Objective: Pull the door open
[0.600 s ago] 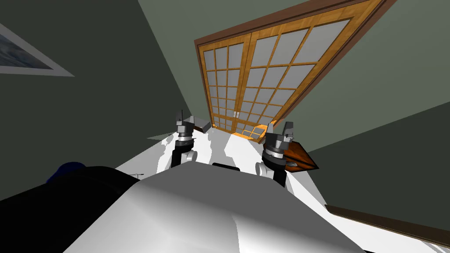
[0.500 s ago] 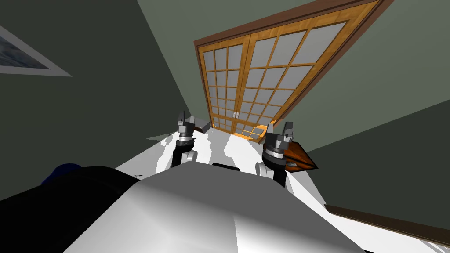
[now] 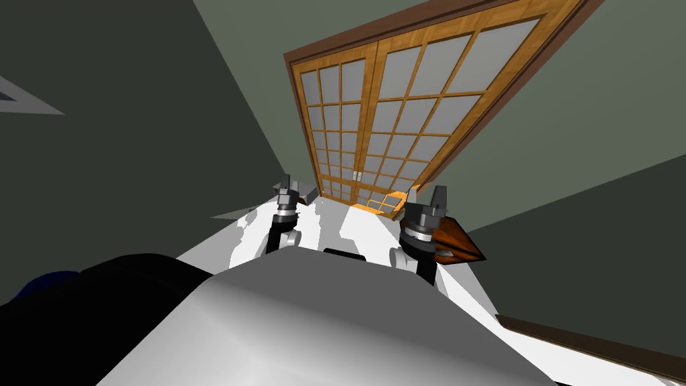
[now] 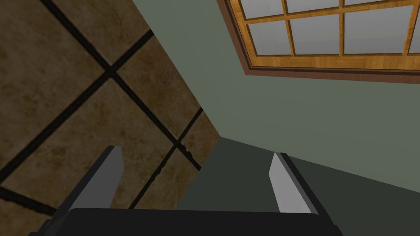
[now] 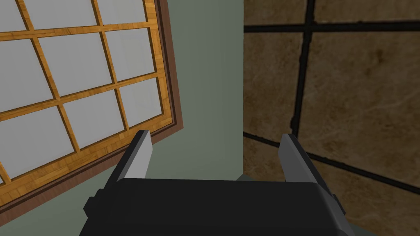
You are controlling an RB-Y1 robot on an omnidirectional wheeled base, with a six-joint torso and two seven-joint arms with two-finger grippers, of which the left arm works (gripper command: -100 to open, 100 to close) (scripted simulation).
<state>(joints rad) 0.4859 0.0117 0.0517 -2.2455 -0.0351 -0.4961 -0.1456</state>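
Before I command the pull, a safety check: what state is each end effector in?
Left end effector: open, holding nothing.
Right end effector: open, holding nothing.

Left hand (image 4: 197,151): both fingers (image 4: 289,184) stand wide apart with nothing between them. Behind one finger lies a brown tiled surface (image 4: 82,102) with dark joints. Behind the other runs a grey-green wall (image 4: 307,119). Farther beyond the hand, a corner of the door (image 4: 328,62) is set in that wall: wooden lattice, grey panes, dark brown frame (image 4: 328,76).
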